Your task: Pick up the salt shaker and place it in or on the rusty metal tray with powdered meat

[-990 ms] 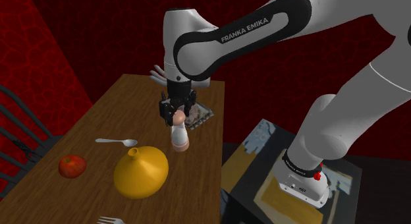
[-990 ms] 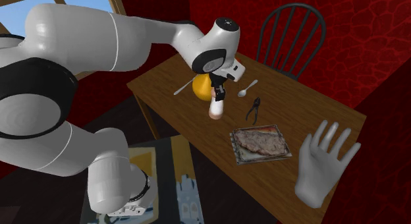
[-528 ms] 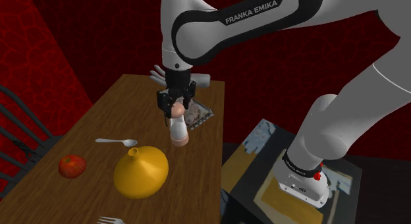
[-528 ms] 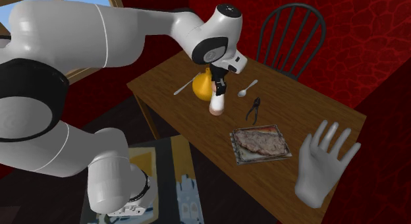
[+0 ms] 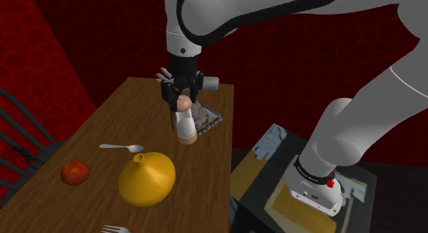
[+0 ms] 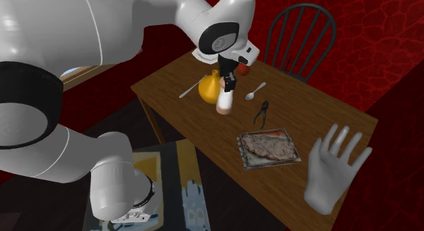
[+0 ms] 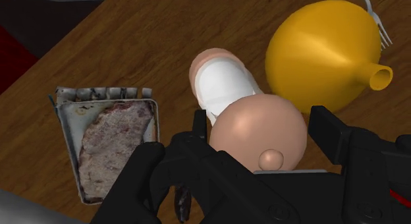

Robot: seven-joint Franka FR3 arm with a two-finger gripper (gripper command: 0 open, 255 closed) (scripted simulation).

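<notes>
The salt shaker [image 5: 186, 127] has a white body with a pink knob top and a pink base. My gripper [image 5: 182, 101] is shut on its top and holds it upright, a little above the wooden table [image 5: 116, 122]. In the second exterior view the shaker [image 6: 223, 100] hangs under the gripper [image 6: 227, 80], in front of the yellow vessel. The rusty tray [image 6: 267, 148] with meat lies toward that view's right of the shaker. In the wrist view the black fingers [image 7: 329, 127] clasp the shaker's knob [image 7: 257, 127], and the tray [image 7: 109, 147] lies beside it on the table.
A yellow funnel-shaped vessel [image 5: 147, 178], a red apple [image 5: 75, 172], a spoon [image 5: 120, 147] and a fork [image 5: 113, 229] lie on the table. A black tool [image 6: 261, 113] lies between shaker and tray. A white hand model [image 6: 334, 168] stands past the tray. A dark chair [image 6: 299, 39] stands behind.
The gripper has risen with the salt shaker in it, lifting the shaker off the table. The other things have not moved.
</notes>
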